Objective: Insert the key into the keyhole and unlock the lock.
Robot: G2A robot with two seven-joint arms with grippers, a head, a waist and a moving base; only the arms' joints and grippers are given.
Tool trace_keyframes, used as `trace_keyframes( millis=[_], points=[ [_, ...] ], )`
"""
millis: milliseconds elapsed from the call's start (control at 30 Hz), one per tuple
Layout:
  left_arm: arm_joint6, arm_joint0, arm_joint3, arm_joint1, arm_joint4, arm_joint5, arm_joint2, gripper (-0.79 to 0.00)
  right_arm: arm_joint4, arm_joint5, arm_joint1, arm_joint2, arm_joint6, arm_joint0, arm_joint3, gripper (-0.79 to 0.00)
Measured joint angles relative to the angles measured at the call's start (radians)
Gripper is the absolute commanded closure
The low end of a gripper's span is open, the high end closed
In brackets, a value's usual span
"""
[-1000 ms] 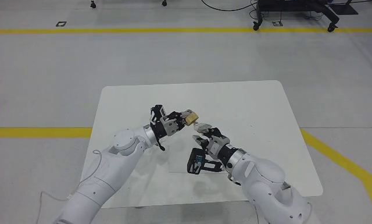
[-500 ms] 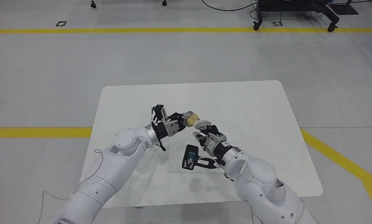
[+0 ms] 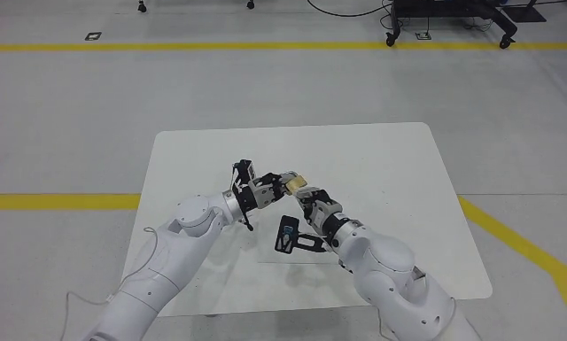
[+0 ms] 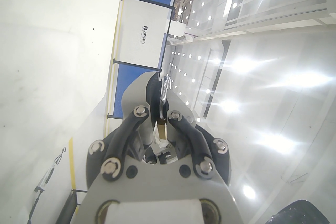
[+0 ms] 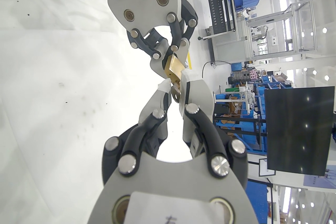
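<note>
Brass padlock is clamped in the left claw, lifted off the bench, the fingers drawn in tight on its upper end; its keyhole end points straight at my right claw; that claw is nearly closed, pinching the bow of the key between its tips; key and lock lie on one line, the blade's long axis running on from the lock's, and the blade is already in the keyhole; only the bow and neck stand out of the lock's end face; from above the two claws sit nose to nose near the bench's middle, the lock between them; the right arm is the one that must act; I judge the next move hinges on that shared axis: finish closing on the bow, then twist about it; any tilt off the line would likely jam the blade or lever the lock out of the left grip.
</note>
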Motion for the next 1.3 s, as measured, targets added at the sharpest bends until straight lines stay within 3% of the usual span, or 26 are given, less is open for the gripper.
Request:
trace_keyframes(
  millis=[267, 1000, 1033, 1067, 1100, 1300],
  points=[
    [-0.011, -0.001, 0.013, -0.007, 0.012, -0.010, -0.010, 0.000, 0.066, 0.001, -0.006, 0.027, -0.043, -0.011, 0.002, 0.000],
    [-0.010, 0.023, 0.007, -0.020, 0.091, -0.142, -0.042, 0.000, 0.259, 0.002, -0.009, 0.138, -0.145, -0.065, 0.032, 0.000],
    [-0.010, 0.025, 0.006, -0.020, 0.092, -0.149, -0.045, 0.000, 0.263, 0.004, -0.009, 0.141, -0.149, -0.069, 0.031, -0.135],
    [-0.010, 0.027, 0.006, -0.020, 0.094, -0.154, -0.048, 0.000, 0.267, 0.006, -0.009, 0.145, -0.154, -0.073, 0.029, -0.357],
    [-0.011, 0.028, 0.005, -0.020, 0.096, -0.155, -0.050, 0.000, 0.270, 0.006, -0.009, 0.148, -0.157, -0.076, 0.028, -0.785],
    [-0.040, 0.024, 0.010, -0.022, 0.091, -0.110, -0.055, 0.000, 0.273, 0.003, -0.009, 0.151, -0.159, -0.081, 0.024, -0.785]
  ],
)
